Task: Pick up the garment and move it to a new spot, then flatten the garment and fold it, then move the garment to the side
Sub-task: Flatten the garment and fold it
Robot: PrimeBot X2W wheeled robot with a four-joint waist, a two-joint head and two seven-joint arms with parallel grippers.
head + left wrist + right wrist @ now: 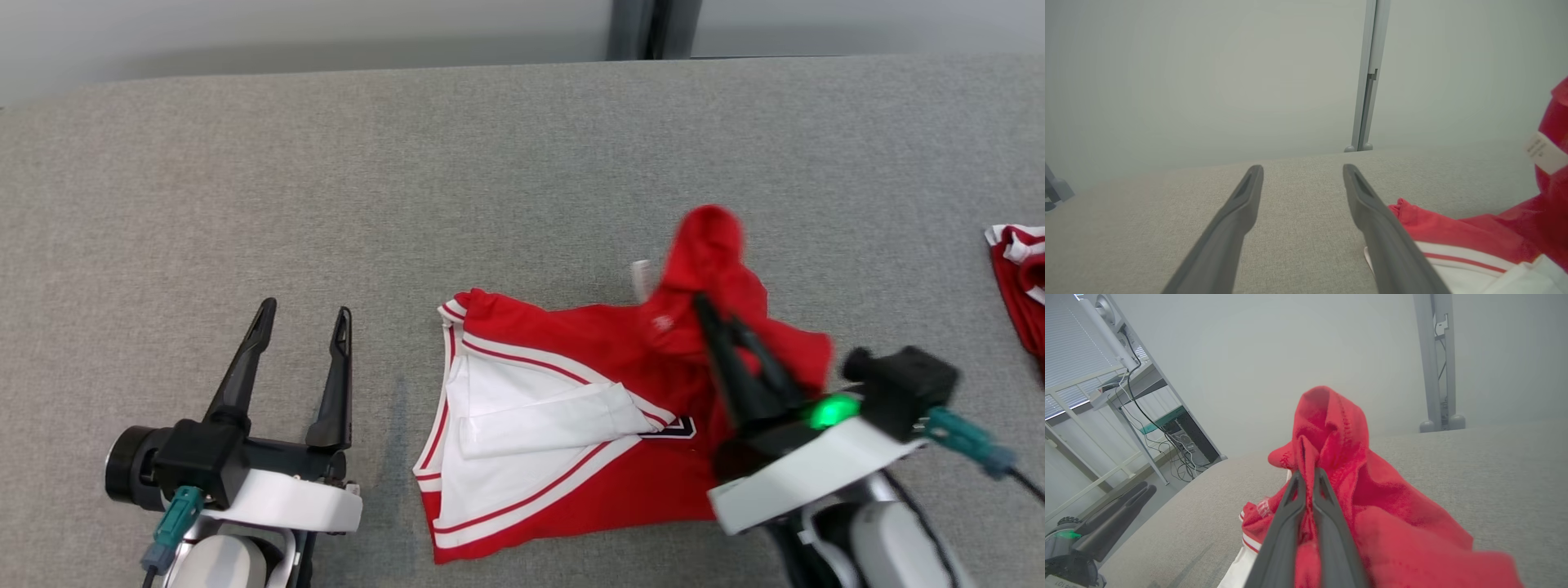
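Two grippers and two garments show on one grey table [245,163]. The right gripper [717,314] is pinched tight on a red fold of the garment [571,343], holding that bunch raised off the table, while the rest, red with white trim, lies spread to the left of its fingers. The left gripper [306,309] stands wide and holds nothing, with the garment's edge just to its right; a second garment [1020,278] lies well to the right of the right gripper.

The garment [588,343] is soft, matt red cloth (white smooth trim) on a coarse grey woven surface [326,204]; the left gripper [306,314] looks like matt dark plastic.
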